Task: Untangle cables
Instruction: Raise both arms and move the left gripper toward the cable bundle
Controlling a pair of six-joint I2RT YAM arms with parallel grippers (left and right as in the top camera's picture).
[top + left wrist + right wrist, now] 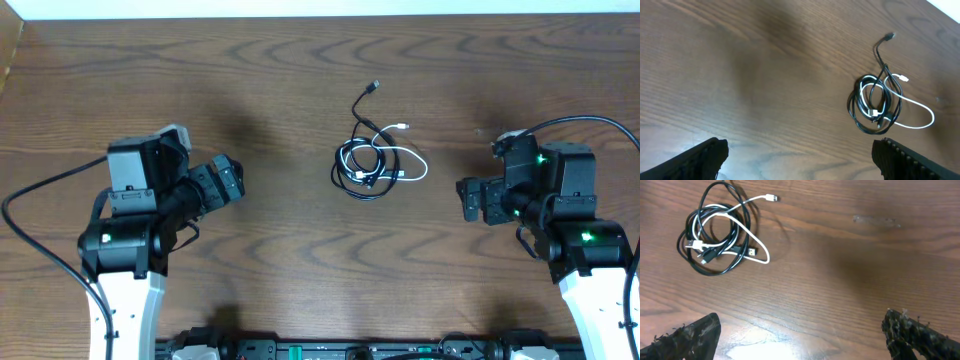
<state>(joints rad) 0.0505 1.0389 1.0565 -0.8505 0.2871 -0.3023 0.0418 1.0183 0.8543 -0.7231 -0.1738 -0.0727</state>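
Loosely coiled cables (363, 177), tail (358, 106) toward back

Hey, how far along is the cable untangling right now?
Done: nothing yet. The white cable and the black cables lie looped through each other in one bundle on the table.
In hand: nothing. The left pincer and right pincer are both open and empty, one on each side of the bundle.
Left: all the separating.
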